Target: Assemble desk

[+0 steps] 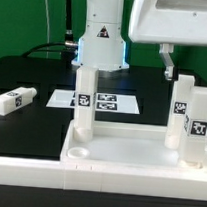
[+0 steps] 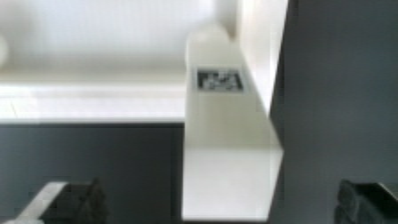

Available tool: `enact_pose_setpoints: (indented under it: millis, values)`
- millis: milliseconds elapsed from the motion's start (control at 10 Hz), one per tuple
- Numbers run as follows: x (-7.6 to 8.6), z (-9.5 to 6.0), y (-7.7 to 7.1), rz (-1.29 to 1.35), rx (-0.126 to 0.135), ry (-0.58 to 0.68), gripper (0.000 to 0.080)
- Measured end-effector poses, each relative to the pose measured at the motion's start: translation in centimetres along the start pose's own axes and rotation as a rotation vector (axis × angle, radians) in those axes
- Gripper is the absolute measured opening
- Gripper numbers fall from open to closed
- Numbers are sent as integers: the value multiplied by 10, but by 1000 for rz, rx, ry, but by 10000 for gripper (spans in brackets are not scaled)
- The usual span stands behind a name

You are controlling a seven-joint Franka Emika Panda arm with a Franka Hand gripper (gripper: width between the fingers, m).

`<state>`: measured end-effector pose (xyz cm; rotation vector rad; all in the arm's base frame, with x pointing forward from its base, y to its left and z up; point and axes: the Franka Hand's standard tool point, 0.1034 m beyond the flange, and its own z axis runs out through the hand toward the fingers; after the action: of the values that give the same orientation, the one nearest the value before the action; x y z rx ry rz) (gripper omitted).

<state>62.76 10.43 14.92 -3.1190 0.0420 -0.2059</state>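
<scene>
Three white block legs (image 1: 84, 102) (image 1: 178, 112) (image 1: 199, 123) stand upright in the white rimmed desk tray (image 1: 107, 165). The fourth leg (image 1: 11, 101) lies left on the black bench (image 1: 29, 134). The hand (image 2: 217, 205) is wide open and empty.

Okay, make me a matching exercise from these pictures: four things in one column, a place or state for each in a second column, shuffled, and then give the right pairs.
Things:
1. gripper
2. loose leg
3. marker board
4. leftmost upright leg

Places or states:
A. lying on its side on the black table
B. open
C. standing at a corner of the desk top
D. flat on the table, behind the desk top

Pairs: 1-B, 2-A, 3-D, 4-C.
</scene>
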Motion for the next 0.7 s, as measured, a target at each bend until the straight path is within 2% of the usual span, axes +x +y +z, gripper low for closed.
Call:
enact_pose_setpoints:
  millis: [300, 700]
  values:
    - [0, 4, 2, -3, -12, -136, 649]
    - [-2, 16, -2, 10, -16, -126, 649]
